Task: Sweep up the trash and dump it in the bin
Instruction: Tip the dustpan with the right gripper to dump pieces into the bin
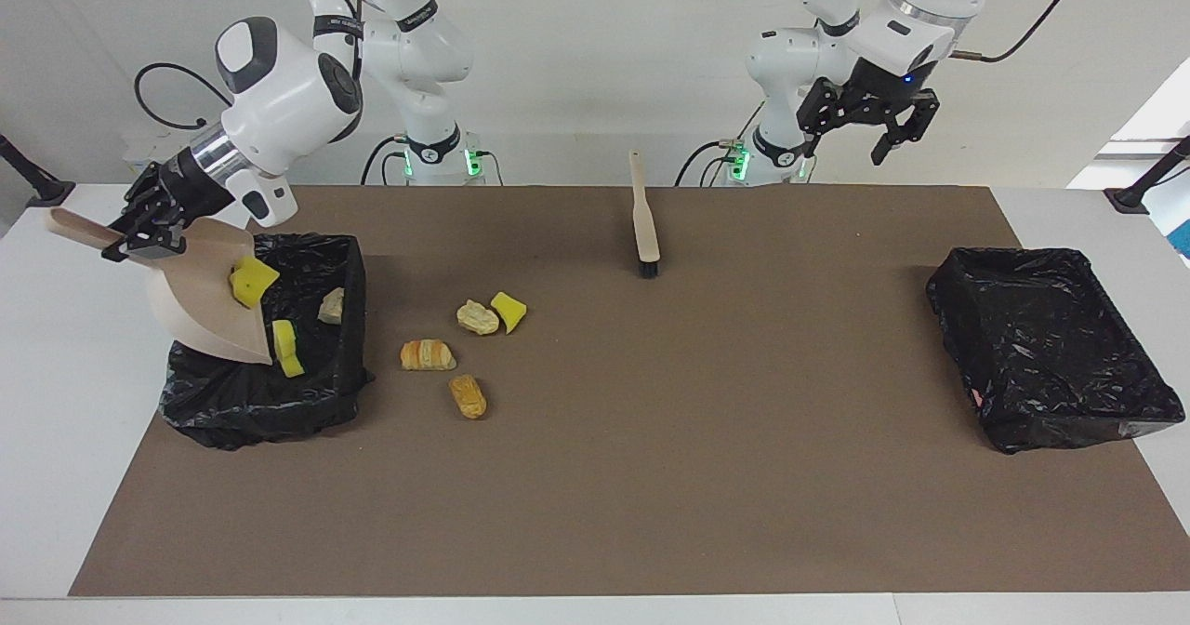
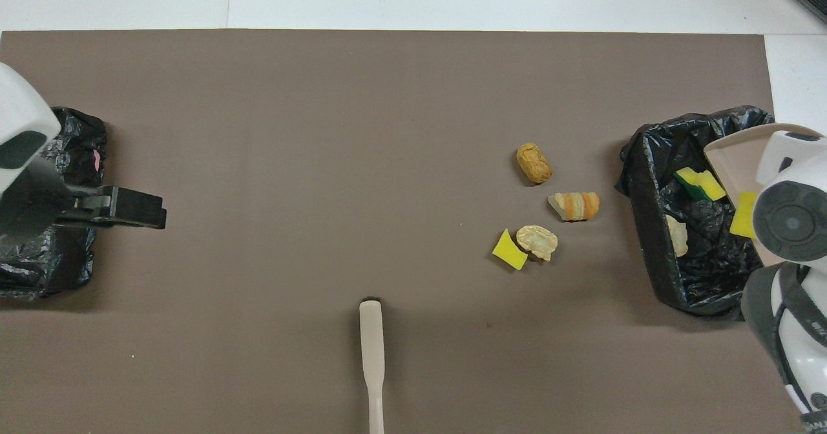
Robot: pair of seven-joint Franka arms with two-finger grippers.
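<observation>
Dumping: the right tool [image 1: 139, 234] grips the handle of the beige dustpan [image 1: 200, 304], tilted over the black-lined bin [image 1: 344, 374] at the right arm's end of the table [image 1: 595, 513].
In the bin: a tan piece [image 1: 331, 306] lies inside, and a yellow-and-green sponge piece [image 1: 287, 347] lies off the pan's lip in the liner.
On the pan: one yellow chunk [image 1: 251, 282] clings to the tilted blade, above the bin.
Left to sweep: four pieces lie on the brown mat [image 1: 595, 513] just beside the bin, toward the table's middle: a yellow wedge [image 1: 509, 310] touching a pale bread bit [image 1: 477, 317], a croissant [image 1: 427, 355] and a brown roll [image 1: 468, 395].
Brush: the beige brush [image 1: 643, 220] lies untouched, well apart from the bin, close to the robots.
Left tool: the left tool [image 1: 872, 123] hangs wide and empty, waiting high above the table's edge, far from the bin.
Second bin: the second bin [image 1: 1051, 346] sits at the left arm's end, holding none of the trash.
Progress: by the look of it, under halfway; another sweep and dump remain.
</observation>
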